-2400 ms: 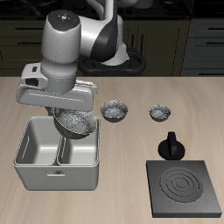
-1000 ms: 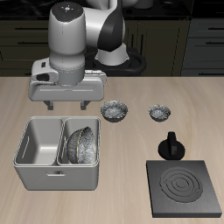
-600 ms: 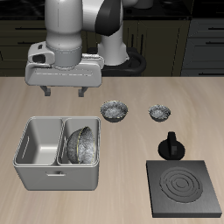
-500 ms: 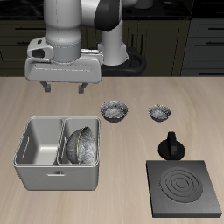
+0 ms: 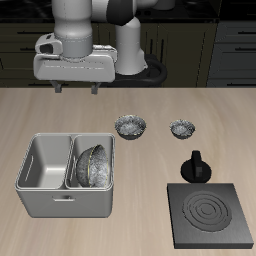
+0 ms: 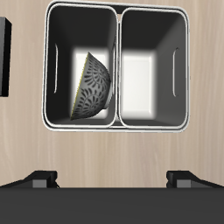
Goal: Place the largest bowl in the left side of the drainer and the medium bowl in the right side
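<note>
Currently the gripper (image 5: 76,89) hangs high with its fingers (image 5: 57,89) spread apart and empty. Well below the fingertips, the largest bowl (image 5: 92,163) leans tilted on edge in one compartment of the drainer (image 5: 60,198); the other compartment holds nothing. The medium bowl (image 5: 131,126) sits on the table (image 5: 150,200), apart from the drainer, beside the smallest bowl (image 5: 181,127).

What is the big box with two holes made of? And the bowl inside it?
The drainer looks like light grey metal with a smooth, slightly shiny finish: its floors catch bright patches of light in the wrist view. The largest bowl, leaning inside one compartment, seems to be shiny grey metal too, with a speckled, crinkled surface and a yellowish rim. Since this is a render, that's only how they look.
</note>
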{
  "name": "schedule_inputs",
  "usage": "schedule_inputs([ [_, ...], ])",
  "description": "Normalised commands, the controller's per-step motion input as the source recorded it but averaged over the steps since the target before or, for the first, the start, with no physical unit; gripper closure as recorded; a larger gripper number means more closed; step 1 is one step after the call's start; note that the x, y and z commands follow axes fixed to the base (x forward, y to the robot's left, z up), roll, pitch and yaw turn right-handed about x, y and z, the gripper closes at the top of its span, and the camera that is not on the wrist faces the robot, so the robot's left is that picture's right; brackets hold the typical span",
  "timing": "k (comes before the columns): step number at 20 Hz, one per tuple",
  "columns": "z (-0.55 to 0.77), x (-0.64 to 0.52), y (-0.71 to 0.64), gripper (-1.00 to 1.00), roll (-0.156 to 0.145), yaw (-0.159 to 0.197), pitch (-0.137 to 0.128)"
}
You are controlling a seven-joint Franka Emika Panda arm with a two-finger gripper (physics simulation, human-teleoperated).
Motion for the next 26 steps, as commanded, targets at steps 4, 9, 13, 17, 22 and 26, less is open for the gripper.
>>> schedule_inputs([
  [4,-0.16,-0.61,0.09,-1.0,0.065,0.011,-0.039],
  [9,-0.1,-0.85,0.02,-1.0,0.013,-0.015,-0.06],
  [13,-0.16,-0.51,-0.07,-1.0,-0.047,0.004,-0.055],
  [17,-0.2,-0.33,0.01,-1.0,0.05,0.018,0.006],
  [22,-0.18,-0.32,0.05,-1.0,-0.008,0.02,-0.023],
  [26,-0.17,-0.16,0.29,-1.0,0.037,0.009,-0.005],
])
